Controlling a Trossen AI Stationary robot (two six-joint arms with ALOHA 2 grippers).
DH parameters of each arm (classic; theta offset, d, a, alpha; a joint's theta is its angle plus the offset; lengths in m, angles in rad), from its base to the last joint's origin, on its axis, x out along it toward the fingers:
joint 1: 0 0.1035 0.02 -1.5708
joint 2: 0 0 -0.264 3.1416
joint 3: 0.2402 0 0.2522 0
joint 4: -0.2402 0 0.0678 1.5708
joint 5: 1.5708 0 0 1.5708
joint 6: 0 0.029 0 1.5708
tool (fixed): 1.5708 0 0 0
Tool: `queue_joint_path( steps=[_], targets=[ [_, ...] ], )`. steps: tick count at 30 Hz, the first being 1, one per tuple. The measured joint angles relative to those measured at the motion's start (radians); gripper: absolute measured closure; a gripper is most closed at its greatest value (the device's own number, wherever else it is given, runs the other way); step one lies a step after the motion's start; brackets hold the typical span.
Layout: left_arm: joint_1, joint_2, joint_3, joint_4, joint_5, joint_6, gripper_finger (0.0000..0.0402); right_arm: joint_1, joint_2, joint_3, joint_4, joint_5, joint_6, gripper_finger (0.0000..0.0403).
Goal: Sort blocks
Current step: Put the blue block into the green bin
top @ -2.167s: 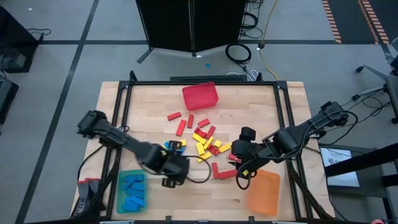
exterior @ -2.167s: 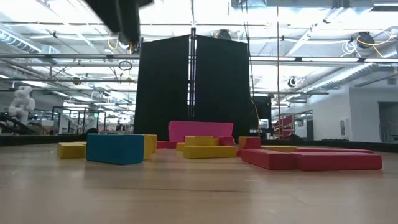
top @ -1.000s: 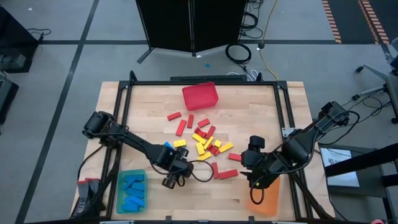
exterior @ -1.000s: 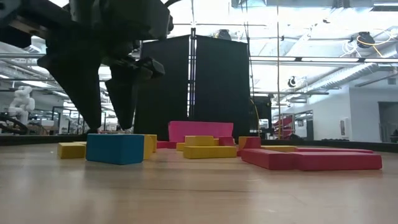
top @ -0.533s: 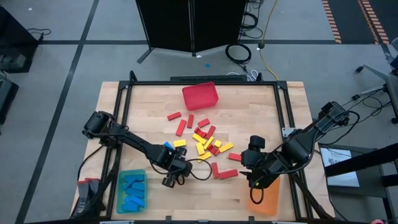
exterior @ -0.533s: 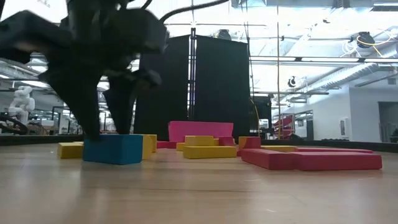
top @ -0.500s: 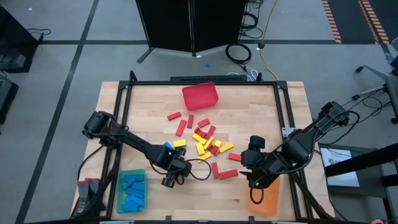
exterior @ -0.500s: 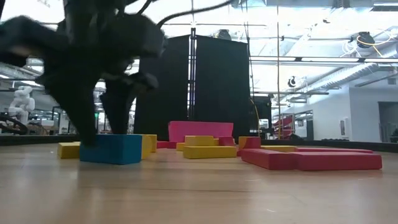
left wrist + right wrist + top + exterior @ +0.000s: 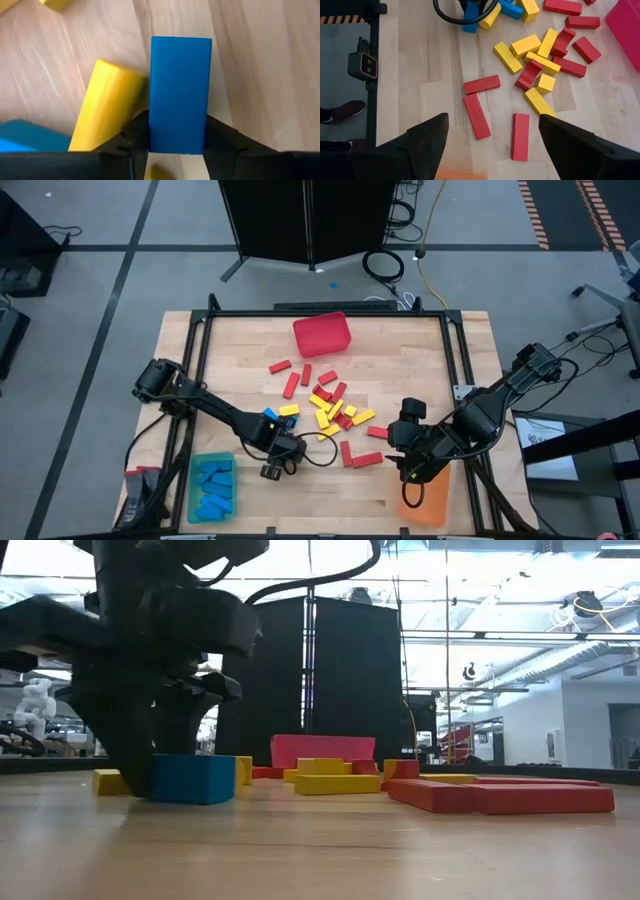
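Since a second ago the left gripper (image 9: 177, 145) has lowered onto a blue block (image 9: 179, 92) and closed its fingers (image 9: 134, 134) against the block's two sides. The wooden table (image 9: 240, 345) holds a red bin (image 9: 322, 334) — loose red and yellow blocks (image 9: 325, 408) lie just below it. The right gripper (image 9: 492, 137) hovers over the orange bin (image 9: 425, 505), fingers spread apart, empty.

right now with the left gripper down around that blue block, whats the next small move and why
Probably finish closing, then lift straight up. The left gripper has a finger on each side of the blue block, which lies flat on the table touching a yellow block; a straight lift should leave that one be. The teal bin holds other blue blocks.
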Motion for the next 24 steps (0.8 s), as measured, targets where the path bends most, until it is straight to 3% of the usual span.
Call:
queue_joint_path(
  steps=[8, 14, 19, 24],
  targets=[
    [0.001, 0.000, 0.000, 0.027, 0.017, -0.006, 0.0260, 0.000, 0.000, 0.000, 0.002, 0.000, 0.004, 0.0096],
    [-0.001, -0.023, 0.012, 0.001, 0.038, -0.105, 0.0264, 0.000, 0.000, 0.000, 0.003, 0.000, 0.004, 0.0096],
    [-0.014, -0.113, 0.058, -0.023, 0.017, -0.164, 0.0264, 0.000, 0.000, 0.000, -0.003, -0.001, 0.004, 0.0096],
    [-0.061, -0.244, 0.077, -0.149, 0.005, -0.301, 0.0264, 0.000, 0.000, 0.000, -0.006, -0.001, 0.002, 0.0096]
  ],
)
